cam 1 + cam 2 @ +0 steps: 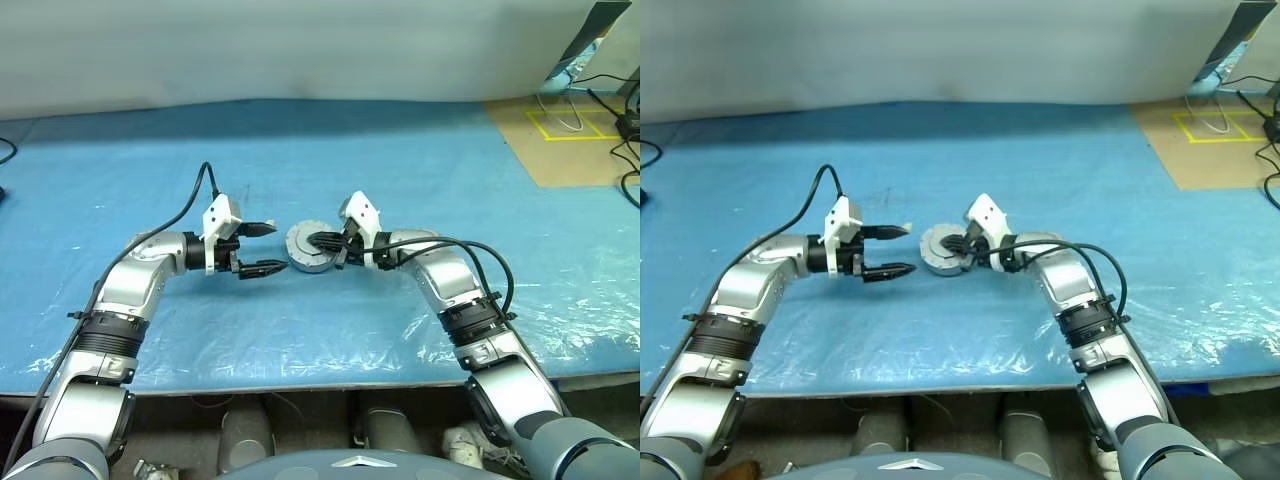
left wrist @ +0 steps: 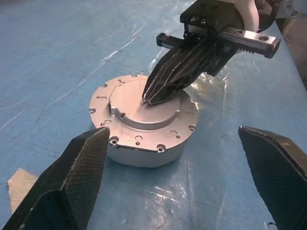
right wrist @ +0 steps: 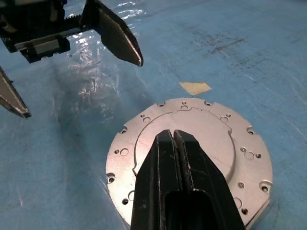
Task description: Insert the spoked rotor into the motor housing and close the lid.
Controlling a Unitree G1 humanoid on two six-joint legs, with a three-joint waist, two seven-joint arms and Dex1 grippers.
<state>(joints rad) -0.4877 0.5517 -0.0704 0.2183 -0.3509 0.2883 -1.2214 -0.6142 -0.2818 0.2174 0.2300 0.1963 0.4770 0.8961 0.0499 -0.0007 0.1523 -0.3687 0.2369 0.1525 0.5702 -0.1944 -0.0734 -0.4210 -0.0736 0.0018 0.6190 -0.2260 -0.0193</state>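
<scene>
A: Where is the motor housing [image 2: 144, 127]?

B: It stands on the blue sheet [image 1: 330, 170] that covers the tabletop, about midway between the left and right edges and somewhat nearer the front edge than the back. It sits between the two grippers.

A: Is it open?

B: No. The lid [image 3: 189, 136] lies flat on top, a silver disc with a raised middle plate and small holes round its rim, covering the can fully.

A: What is the right gripper [image 2: 154, 98] doing?

B: Its two black fingers are pressed together into one point, tilted down, and the tips rest on the lid's raised middle. It grips nothing.

A: And the left gripper [image 1: 262, 248]?

B: Its fingers stand wide apart, pointing level toward the housing from the left side, just beside it but clear of it. Nothing is between them.

A: Anything else on the sheet?

B: A small scrap of tan tape [image 3: 195, 87] lies near the housing, on the sheet.
</scene>
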